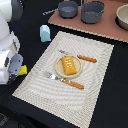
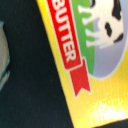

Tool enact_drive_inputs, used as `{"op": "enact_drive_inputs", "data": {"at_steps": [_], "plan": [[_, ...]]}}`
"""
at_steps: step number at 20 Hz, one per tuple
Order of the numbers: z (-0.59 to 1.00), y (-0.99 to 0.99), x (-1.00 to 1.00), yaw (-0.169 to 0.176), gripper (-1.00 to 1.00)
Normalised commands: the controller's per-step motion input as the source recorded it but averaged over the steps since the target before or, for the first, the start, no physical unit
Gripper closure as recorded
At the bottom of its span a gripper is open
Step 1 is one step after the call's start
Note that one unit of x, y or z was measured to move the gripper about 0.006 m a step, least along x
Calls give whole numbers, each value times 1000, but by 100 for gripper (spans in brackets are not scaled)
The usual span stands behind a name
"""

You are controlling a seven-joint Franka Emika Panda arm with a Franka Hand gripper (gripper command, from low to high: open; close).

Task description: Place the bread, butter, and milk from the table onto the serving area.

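Observation:
The bread (image 1: 70, 65) lies on the round tan plate (image 1: 59, 71) in the middle of the beige striped serving area (image 1: 92, 95). The pale-blue milk (image 1: 45, 33) stands upright on the black table (image 1: 30, 20), just off the mat's far corner on the exterior view's left. The yellow butter (image 1: 23, 70) shows only as a small corner beside my gripper (image 1: 16, 69), off the mat's left edge. In the wrist view the butter (image 2: 95, 65) fills most of the frame, very close, red BUTTER ribbon and cow face up. One of my fingertips shows at the wrist view's left edge.
A fork (image 1: 54, 76) and a knife (image 1: 86, 58) with orange handles flank the plate. A reddish-brown board (image 1: 107, 30) at the back holds two grey pots (image 1: 68, 8) (image 1: 93, 12) and a bowl (image 1: 123, 17). My white arm (image 1: 6, 35) fills the left edge.

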Motion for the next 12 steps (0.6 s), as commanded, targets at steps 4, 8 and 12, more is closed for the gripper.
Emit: {"op": "enact_drive_inputs", "data": {"at_steps": [4,8,12], "plan": [[-293,-98,-123,27,100],[-291,-94,-114,24,100],[-277,-78,-79,23,100]]}}
